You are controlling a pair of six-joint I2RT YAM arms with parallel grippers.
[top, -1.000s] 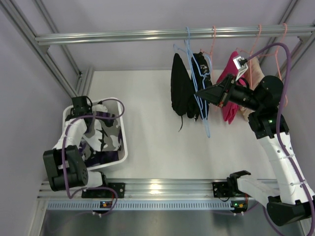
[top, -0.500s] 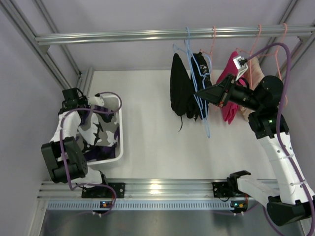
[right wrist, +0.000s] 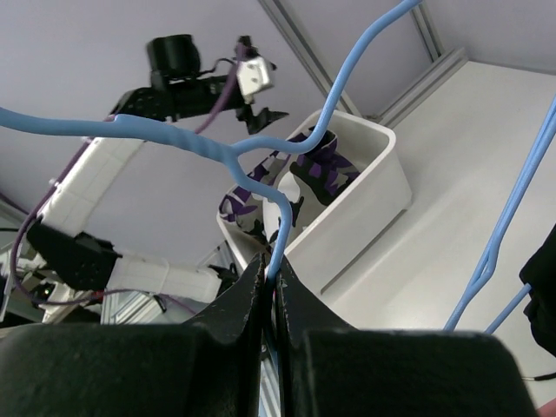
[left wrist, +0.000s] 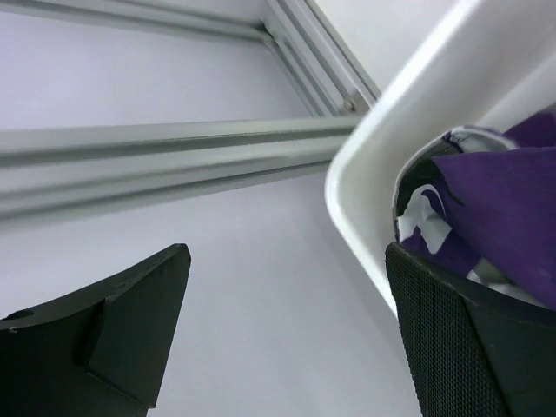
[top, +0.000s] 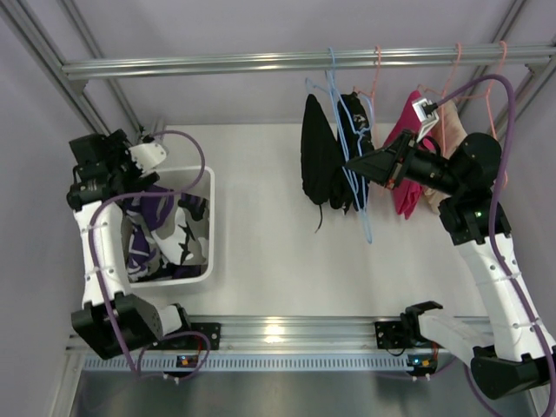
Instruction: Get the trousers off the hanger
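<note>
Left gripper (left wrist: 287, 256) was wide open with nothing in it, up above the far left corner of the bin (top: 211, 226), bin rim showing between its fingers in the wrist view. Right gripper (right wrist: 271, 269) was closed tight on the wire of a blue hanger (right wrist: 187, 143) up at the rail (top: 261, 62).

Progress as I read it: nearly done. Camo trousers (top: 169, 234) lay bunched inside the bin, off any hanger, so I counted that pair finished. Black trousers (top: 320, 161) hung from the rail, just left of the blue hangers and the right gripper, not touched by either arm. Couldn't tell from above which hanger carried them, since dark fabric and blue wire overlapped there. The hanger I held looked bare in the wrist view.

Left to do, my call: draw the arms back and let go of the bare hanger. Pink garment (top: 401, 156) and beige one (top: 432, 200) hung further right, not mine to pull.
</note>
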